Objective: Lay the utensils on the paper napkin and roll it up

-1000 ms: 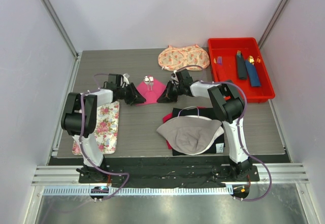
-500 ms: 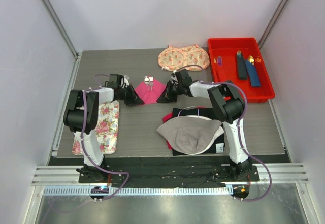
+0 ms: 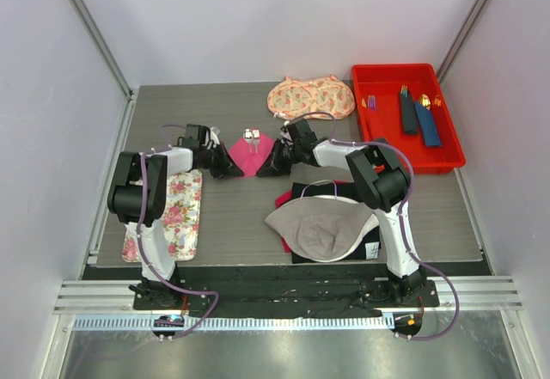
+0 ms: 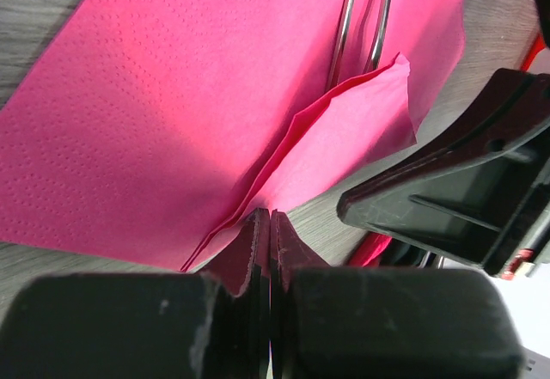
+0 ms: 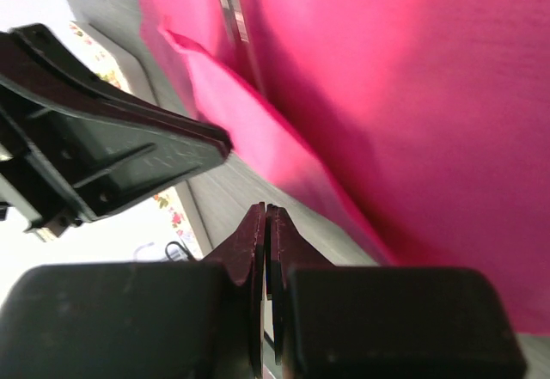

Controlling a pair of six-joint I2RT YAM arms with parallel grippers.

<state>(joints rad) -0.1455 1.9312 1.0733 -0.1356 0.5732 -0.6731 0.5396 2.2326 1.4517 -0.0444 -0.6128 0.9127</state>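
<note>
My left gripper [image 4: 265, 217] is closed tight. Its fingers are pressed together on the near corner of the napkin [image 3: 252, 157], and a lifted flap of pink paper runs down into the tips. My right gripper [image 5: 265, 211] is closed too, with no gap between its fingers. Its tips sit low at the napkin's edge over the table [image 3: 232, 224], and I cannot tell whether any paper is caught between them.

The napkin lies on the table between my two grippers. The utensils [image 3: 252, 135] lie side by side on its far part, handles running toward the raised flap. In the left wrist view the flap hides their near ends.

The tightest spot is the napkin's near corner, where my grippers face each other close together. In each wrist view the other gripper's black body sits just beside the flap.

A floral mat [image 3: 178, 211] lies by my left arm, apart from the napkin. A peach patterned cloth [image 3: 311, 97] sits beyond the napkin near the far edge. At far right, a red tray [image 3: 391, 70] holds dark blue rolls [image 3: 408, 114]. A grey cap [image 3: 320, 229] rests on a dark cloth [image 3: 342, 192] beside my right arm.
</note>
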